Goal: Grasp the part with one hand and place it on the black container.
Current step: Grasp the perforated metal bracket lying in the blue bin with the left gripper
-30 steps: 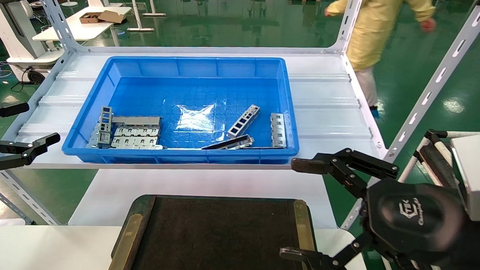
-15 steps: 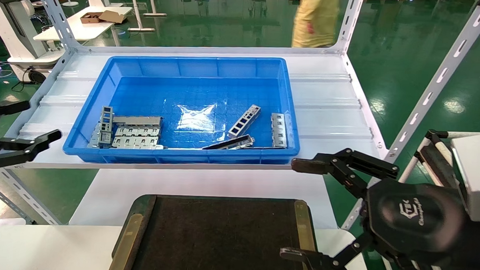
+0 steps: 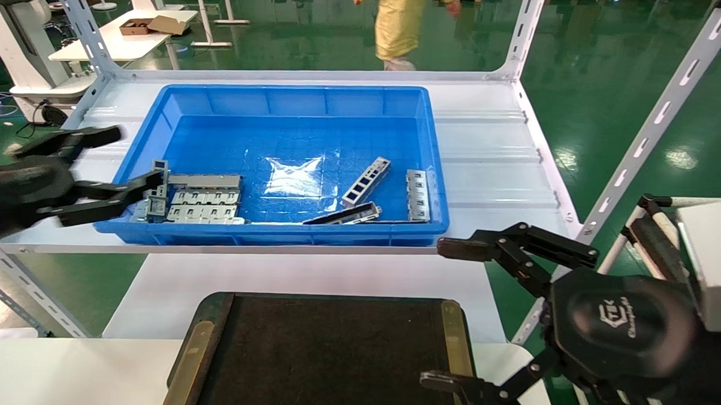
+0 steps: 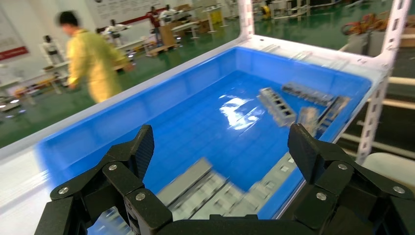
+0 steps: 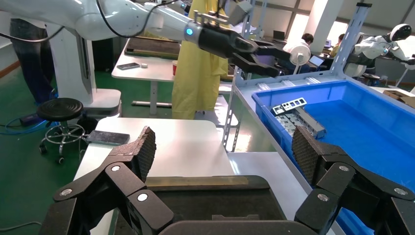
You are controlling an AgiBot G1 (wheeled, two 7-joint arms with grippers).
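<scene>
The part [image 3: 367, 180], a slim silver-grey strip with four cutouts, lies in the blue bin [image 3: 292, 101], right of middle. It also shows, blurred, in the left wrist view [image 4: 277, 105]. My left gripper [image 3: 135, 155] is open and empty over the bin's front left corner, above the stacked brackets. It shows in its own view [image 4: 221, 147] and from the right wrist [image 5: 259, 58]. My right gripper [image 3: 440, 314] is open and empty, hovering at the right edge of the black container [image 3: 331, 357]. The container also fills the foreground of the right wrist view [image 5: 205, 200], between the open jaws [image 5: 223, 147].
Wider grey brackets [image 3: 201, 200] are stacked at the bin's front left. A dark edge-on strip [image 3: 345, 214] and another bracket [image 3: 418, 195] lie at the front right. Slotted rack uprights [image 3: 657, 123] stand at the right. A person in yellow [image 3: 397, 24] walks behind the rack.
My left gripper has moved up and to the right, from beside the shelf to over the bin's front left corner. The right arm has not moved. The person has walked left.
</scene>
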